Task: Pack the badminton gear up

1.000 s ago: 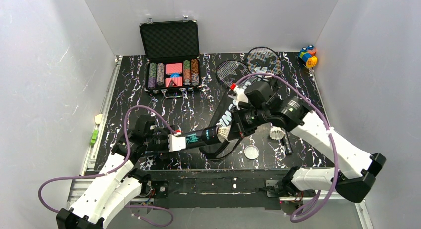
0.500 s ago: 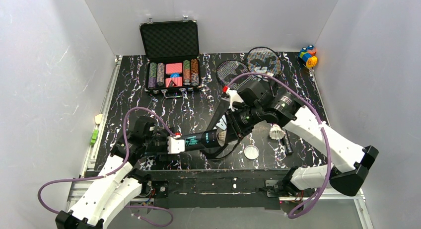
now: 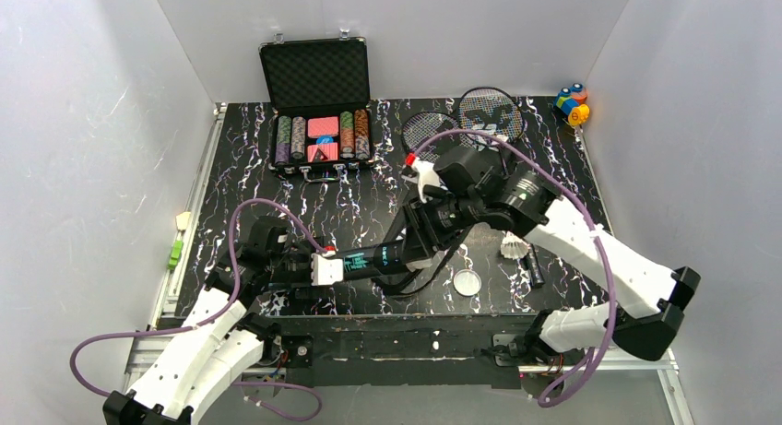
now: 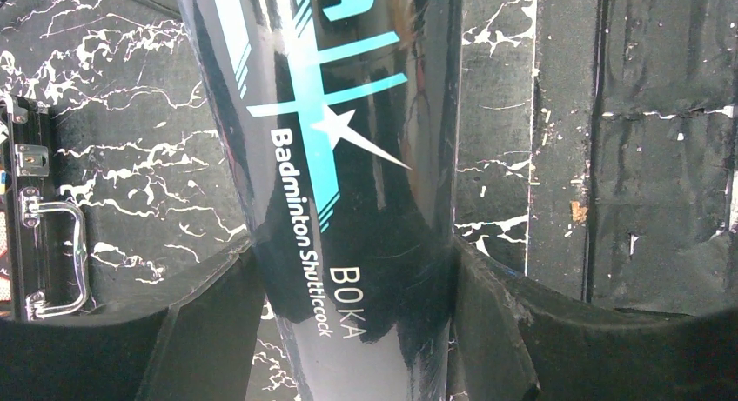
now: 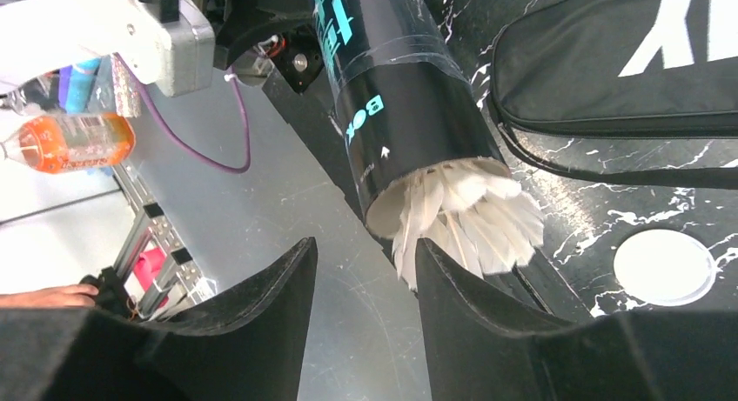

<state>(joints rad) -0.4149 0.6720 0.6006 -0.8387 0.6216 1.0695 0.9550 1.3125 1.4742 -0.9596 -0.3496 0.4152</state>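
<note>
Right wrist shows shuttlecock [image 5: 470, 214] protruding from tube [image 5: 392, 88].

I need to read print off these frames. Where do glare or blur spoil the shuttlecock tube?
Left wrist: sharp; soft glare streaks on the tube, yet its white lettering reads clearly. Right wrist: tube mouth and shuttlecock feathers crisp; near fingers dark. Top external: evenly lit, but the print is too small to read.

Glossy black tube [image 4: 348, 201], white feather shuttlecock [image 5: 470, 214]
</note>
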